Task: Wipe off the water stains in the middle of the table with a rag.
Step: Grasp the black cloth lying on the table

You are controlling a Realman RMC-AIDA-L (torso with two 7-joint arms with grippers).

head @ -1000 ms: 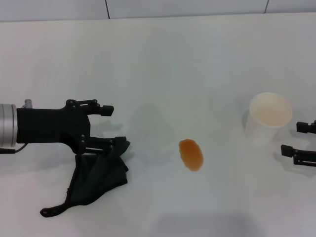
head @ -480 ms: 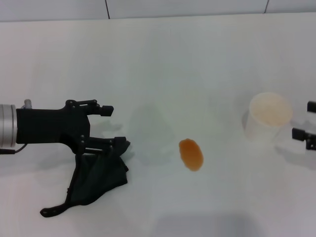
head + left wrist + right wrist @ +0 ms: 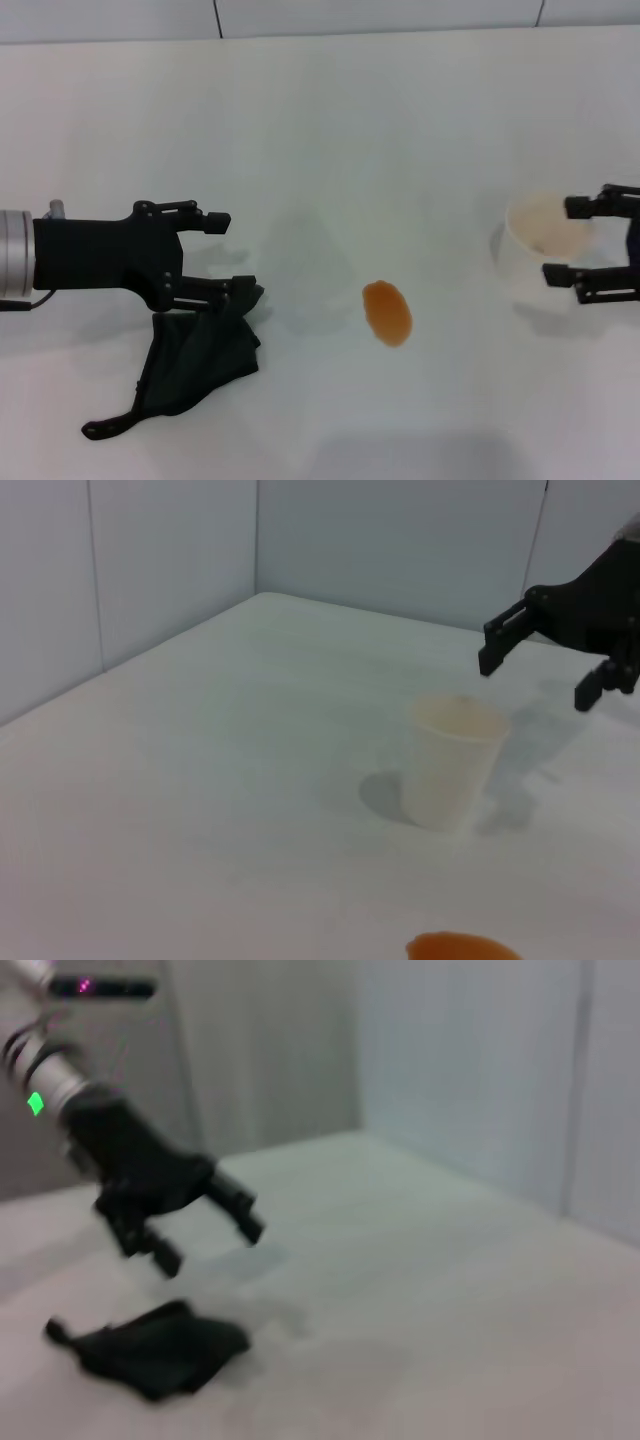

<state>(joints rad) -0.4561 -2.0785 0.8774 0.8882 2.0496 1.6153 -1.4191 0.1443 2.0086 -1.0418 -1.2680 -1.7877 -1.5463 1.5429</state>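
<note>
Meanwhile the rag, a dark, crumpled cloth with a thin tail, lies on the table under the spread-fingered left gripper, while the glossy orange stain sits mid-table, and the right gripper hovers above and beside the cup, fingers wide.

The left arm reaches in from the worktop's left edge, its silver wrist cuff at the border and the black body lying level. The left end effector points toward the middle, fingers spread wide apart, one far finger and one near finger. The right end effector enters at the right edge, also pointing inward, with its two fingers parted, raised above the surface in the left wrist view.
</note>
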